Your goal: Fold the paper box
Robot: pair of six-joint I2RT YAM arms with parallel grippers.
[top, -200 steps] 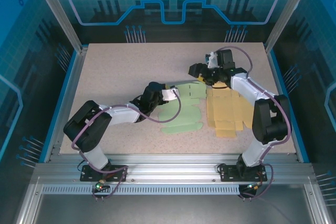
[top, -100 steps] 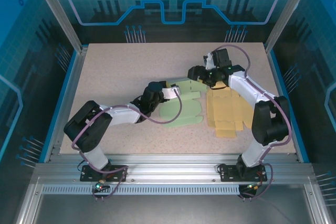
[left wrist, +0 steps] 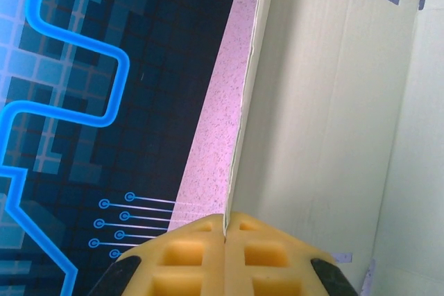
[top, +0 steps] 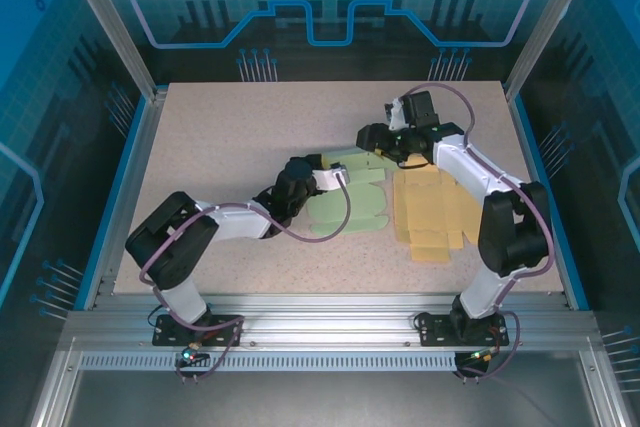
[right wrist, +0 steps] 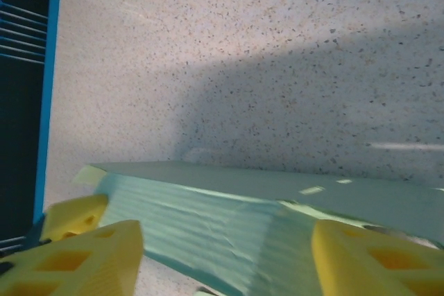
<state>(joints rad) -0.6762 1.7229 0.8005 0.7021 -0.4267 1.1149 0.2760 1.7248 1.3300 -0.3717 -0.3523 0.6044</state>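
Observation:
The paper box is a light-green cut sheet [top: 362,203], partly lifted off mid-table. My left gripper [top: 328,179] is at its left side, shut on the sheet's thin edge; in the left wrist view the yellow fingertips [left wrist: 224,232] pinch that edge and the pale panel [left wrist: 326,102] rises away on the right. My right gripper [top: 368,137] hovers at the sheet's far edge. In the right wrist view its gripper [right wrist: 229,258] is open, yellow fingers [right wrist: 90,254] wide apart with a green panel [right wrist: 229,227] lying between them.
A tan flat cardboard sheet [top: 432,215] lies just right of the green one, partly under the right arm. The speckled tabletop [top: 230,137] stretches to the left and far side, bounded by blue rails and glass walls.
The green sheet's near part has drawn in toward the middle as the left gripper shifted slightly right with it. The right gripper barely moved and its jaws narrowed.

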